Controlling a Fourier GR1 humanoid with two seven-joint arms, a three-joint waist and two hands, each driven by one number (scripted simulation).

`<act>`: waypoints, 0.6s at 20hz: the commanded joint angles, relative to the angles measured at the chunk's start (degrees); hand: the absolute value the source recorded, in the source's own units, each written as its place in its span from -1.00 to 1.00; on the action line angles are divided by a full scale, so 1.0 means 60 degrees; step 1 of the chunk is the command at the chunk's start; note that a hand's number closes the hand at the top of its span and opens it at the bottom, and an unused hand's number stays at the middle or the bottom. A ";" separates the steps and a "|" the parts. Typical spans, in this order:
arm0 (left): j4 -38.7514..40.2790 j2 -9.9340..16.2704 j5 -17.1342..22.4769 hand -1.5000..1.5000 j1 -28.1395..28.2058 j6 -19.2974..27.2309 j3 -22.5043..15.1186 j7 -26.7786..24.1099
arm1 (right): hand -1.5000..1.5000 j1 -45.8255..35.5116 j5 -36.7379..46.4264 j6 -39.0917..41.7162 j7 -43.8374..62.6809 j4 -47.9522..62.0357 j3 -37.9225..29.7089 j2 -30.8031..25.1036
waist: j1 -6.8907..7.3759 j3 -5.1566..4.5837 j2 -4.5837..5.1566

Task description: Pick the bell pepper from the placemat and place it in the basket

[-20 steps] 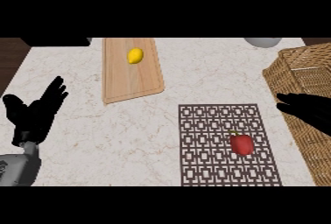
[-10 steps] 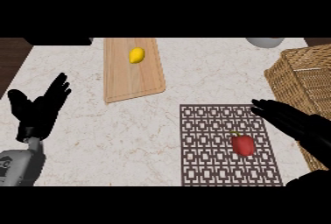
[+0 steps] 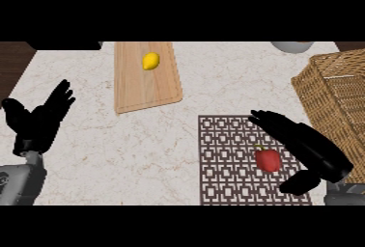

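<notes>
At the far left edge of the counter: the robot's black left hand (image 3: 39, 120) shows above its grey forearm, fingers straight and spread, pointing up and slightly right, touching nothing.

Counter surface: a pale marble-patterned counter top (image 3: 100, 154) spreads under everything; a dark strip lies beyond its left edge.

Upper middle: a light wooden cutting board (image 3: 146, 82), long and rounded at its near corners, lies flat on the counter; a small yellow lemon (image 3: 150, 61) sits on the board's far half.

Lower middle to right: a dark brown lattice-patterned placemat (image 3: 228, 169) lies flat on the counter, below and to the right of the board.

Task object: a red bell pepper with a short green stem (image 3: 268, 159) rests on the right half of the placemat.

Right hand: the robot's black right hand (image 3: 306, 144) hangs over the placemat's right side, just beside the pepper, fingers straight and relaxed, thumb lower down by the mat's near right corner; nothing is held.

Top right: a grey rounded bowl-like object (image 3: 291, 46) is cut off by the view's upper edge.

Far right: a tan woven wicker basket (image 3: 339, 96) stands just beside the placemat's right edge.
</notes>
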 commanded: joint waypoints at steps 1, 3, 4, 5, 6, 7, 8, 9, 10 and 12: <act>-0.0160 -0.0167 -0.0159 0.00 0.0165 -0.0066 -0.0012 0.0088 | -1.00 -0.0328 0.0728 -0.0237 -0.0432 0.1363 0.0052 -0.0068 | -0.0001 -0.0002 -0.0005; 0.0320 -0.0233 -0.0115 0.00 0.0179 -0.0241 0.0182 -0.0234 | -1.00 -0.0821 0.1101 -0.0309 -0.0373 0.1966 0.0264 0.0189 | 0.0006 -0.0004 0.0002; 0.0016 -0.0512 -0.0431 0.00 0.0343 -0.0020 -0.0093 -0.0413 | -1.00 -0.0072 0.1468 -0.0853 -0.0650 0.1772 0.0489 0.0203 | -0.0025 -0.0003 -0.0008; -0.0638 -0.0216 -0.0286 0.00 0.0601 -0.0133 0.0153 0.0186 | -1.00 -0.0206 0.1214 0.0048 -0.0243 0.1130 0.0212 -0.0016 | -0.0022 -0.0004 -0.0021; -0.0060 -0.0312 -0.0311 0.00 0.0200 -0.0281 0.0285 0.0107 | -1.00 -0.0408 0.1589 -0.0448 -0.0245 0.1704 0.0429 0.0548 | -0.0032 -0.0004 -0.0011; -0.0629 -0.0380 -0.0390 0.00 0.0677 -0.0168 0.0241 0.0011 | -1.00 -0.0466 0.1198 0.0000 -0.0825 0.1694 -0.0232 -0.0181 | -0.0022 -0.0003 -0.0016; -0.0112 -0.0446 -0.0434 0.00 -0.0165 -0.0063 0.0284 0.0243 | -1.00 -0.0479 0.1259 -0.0320 -0.1305 0.2151 -0.0353 -0.0271 | -0.0047 -0.0003 -0.0009; -0.0300 -0.0439 -0.0425 0.00 0.0349 -0.0338 0.0355 0.0104 | -1.00 -0.0414 0.1393 -0.0316 -0.1277 0.2034 -0.0460 -0.0207 | -0.0038 -0.0004 -0.0013; -0.0703 -0.0570 -0.0694 0.00 0.0371 -0.0068 0.0256 0.0437 | -1.00 -0.0694 0.1290 0.0020 -0.1134 0.1956 -0.0553 -0.0001 | -0.0032 -0.0003 -0.0015; -0.0864 -0.0460 -0.0511 0.00 0.0362 -0.0367 0.0422 0.0457 | -1.00 -0.0200 0.1358 -0.0325 -0.1738 0.2077 -0.0589 -0.0161 | -0.0039 -0.0003 -0.0017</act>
